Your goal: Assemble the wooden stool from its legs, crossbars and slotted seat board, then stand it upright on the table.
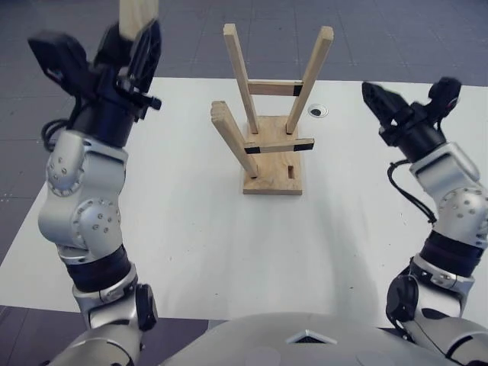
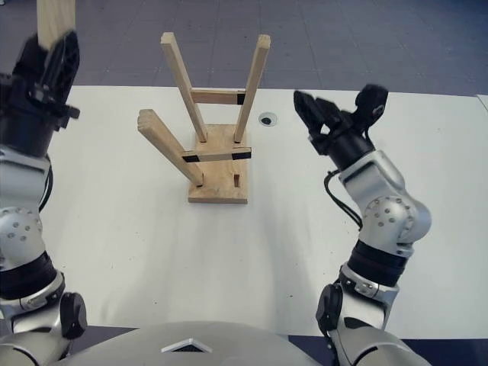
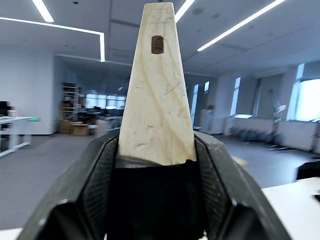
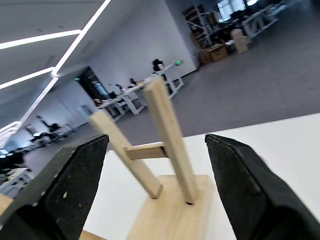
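From the head camera, you see the half-built stool [image 1: 267, 130] standing upside down at the middle of the white table [image 1: 191, 229], towards the far side. Its seat board [image 1: 272, 181] lies flat on the tabletop. Two far legs [image 1: 238, 76] rise from the board and splay apart, joined about halfway up by the upper crossbar [image 1: 271, 88]. A third leg [image 1: 229, 137] stands at the near left and leans out to the left. Its top looks doubled, and you cannot tell whether it is one piece or two. The lower crossbar [image 1: 278, 145], black at both ends, runs from the third leg to the right. One slot [image 1: 292, 169] at the board's near right is open. A round grommet [image 1: 316, 111] sits in the table just right of the stool.

Your left gripper [image 1: 137, 49] is raised at the far left, well apart from the stool, and clamps the loose leg [image 1: 139, 14] upright. Your right gripper [image 2: 316, 108] hovers to the right of the stool, above the table, touching nothing.

From the left wrist, the loose leg [image 3: 157, 100] is pinched between the black fingers [image 3: 100, 170] and points away from the camera. It has a small dark mortise [image 3: 157, 44] near its far end.

From the right wrist, the fingers [image 4: 75, 185] stand wide apart and hold nothing. Beyond the gap you see the stool's seat board [image 4: 170, 212], two legs and a crossbar.
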You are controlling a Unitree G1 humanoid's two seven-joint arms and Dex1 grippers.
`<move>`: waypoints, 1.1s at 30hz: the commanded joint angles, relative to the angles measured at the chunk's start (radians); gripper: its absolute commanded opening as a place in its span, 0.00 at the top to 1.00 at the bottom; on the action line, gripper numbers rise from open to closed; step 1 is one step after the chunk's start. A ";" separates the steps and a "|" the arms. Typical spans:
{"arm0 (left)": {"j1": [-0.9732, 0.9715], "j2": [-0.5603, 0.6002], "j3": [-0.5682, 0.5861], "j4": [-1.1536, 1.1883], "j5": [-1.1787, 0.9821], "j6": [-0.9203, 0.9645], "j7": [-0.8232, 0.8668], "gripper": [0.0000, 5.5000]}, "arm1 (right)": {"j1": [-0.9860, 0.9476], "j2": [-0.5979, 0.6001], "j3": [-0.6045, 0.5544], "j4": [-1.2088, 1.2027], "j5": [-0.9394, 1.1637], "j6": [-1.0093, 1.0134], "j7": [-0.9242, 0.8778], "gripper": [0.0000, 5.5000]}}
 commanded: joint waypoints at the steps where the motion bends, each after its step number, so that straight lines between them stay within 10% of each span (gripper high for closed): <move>1: -0.065 0.023 -0.053 -0.092 -0.378 0.161 0.047 0.62 | -0.063 0.003 0.033 -0.095 0.256 0.130 -0.058 0.36; 11: -0.070 0.095 -0.160 -0.014 -0.881 0.244 0.133 0.62 | -0.156 -0.048 0.124 0.033 0.855 0.118 -0.161 0.03; 33: -0.042 0.185 -0.207 -0.023 -1.002 0.193 0.116 0.62 | -0.138 -0.233 0.253 0.065 1.048 0.057 -0.022 0.02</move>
